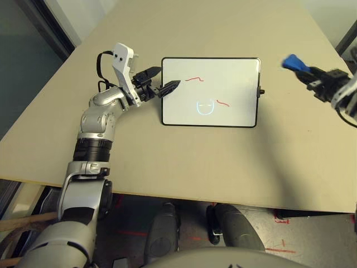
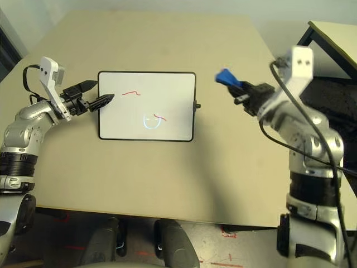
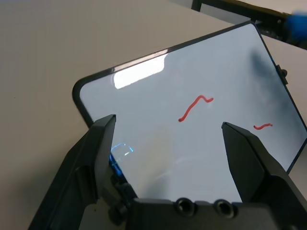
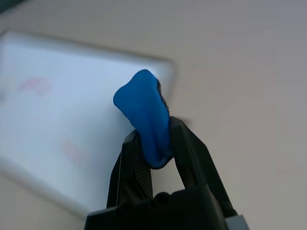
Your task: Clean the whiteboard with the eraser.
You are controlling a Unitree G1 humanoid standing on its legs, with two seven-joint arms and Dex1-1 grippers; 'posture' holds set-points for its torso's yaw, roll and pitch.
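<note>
The whiteboard [image 1: 234, 84] lies flat in the middle of the table, black-framed, with two short red scribbles [image 1: 194, 79] and a glowing blue smiley reflection [image 1: 205, 107]. My left gripper [image 1: 165, 79] is open, its black fingers spread over the board's left edge near the upper corner. In the left wrist view the board [image 3: 225, 143] lies just beyond the open left gripper [image 3: 168, 124]. The bright blue eraser [image 2: 226, 77] is pinched in my right gripper [image 2: 237, 85], raised above the table to the right of the board. Up close, the eraser [image 4: 144, 117] is squeezed between the shut fingers [image 4: 187, 143].
The beige table [image 1: 184, 167] has bare surface in front of the board and behind it. Its front edge [image 1: 167, 195] runs close to my body. A second dark-framed table [image 2: 334, 33] stands beyond the right side.
</note>
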